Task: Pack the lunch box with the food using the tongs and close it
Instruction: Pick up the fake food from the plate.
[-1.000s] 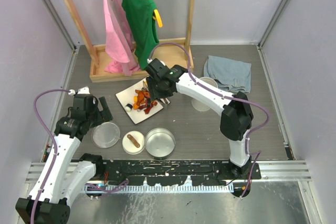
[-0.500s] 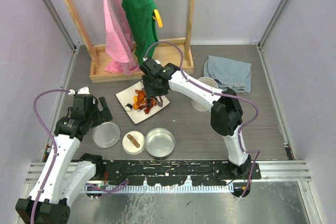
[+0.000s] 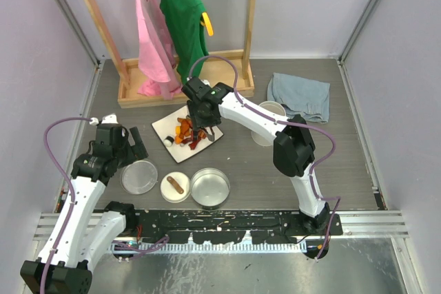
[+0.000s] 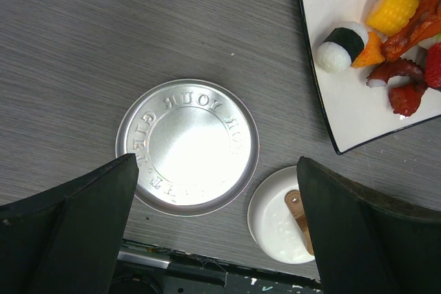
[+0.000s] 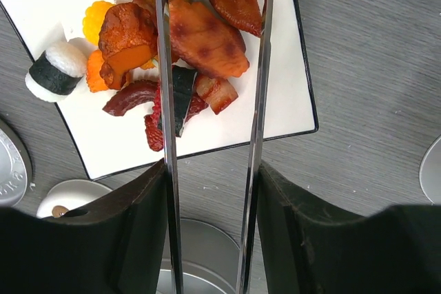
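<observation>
My right gripper (image 5: 212, 184) is shut on the silver tongs (image 5: 259, 67), pinching both arms near the joined end. The tongs' arms stand apart over the food (image 5: 205, 38) on the white square plate (image 5: 279, 111), with a brown grilled piece between them. In the top view the right gripper (image 3: 200, 120) hovers over the plate (image 3: 169, 127). The lunch box lies in parts near the front: flat lid (image 4: 187, 146), small white lid with a brown handle, and wide tin (image 3: 210, 187). My left gripper (image 4: 217, 170) hangs open above the lid, holding nothing.
A tall white cup (image 3: 264, 134) stands right of the plate, partly behind the right arm. A blue-grey cloth (image 3: 300, 96) lies at the back right. A wooden rack (image 3: 131, 91) with pink and green garments stands at the back.
The right gripper with the tongs has shifted left and a little farther back over the plate. The left arm has stayed still.
</observation>
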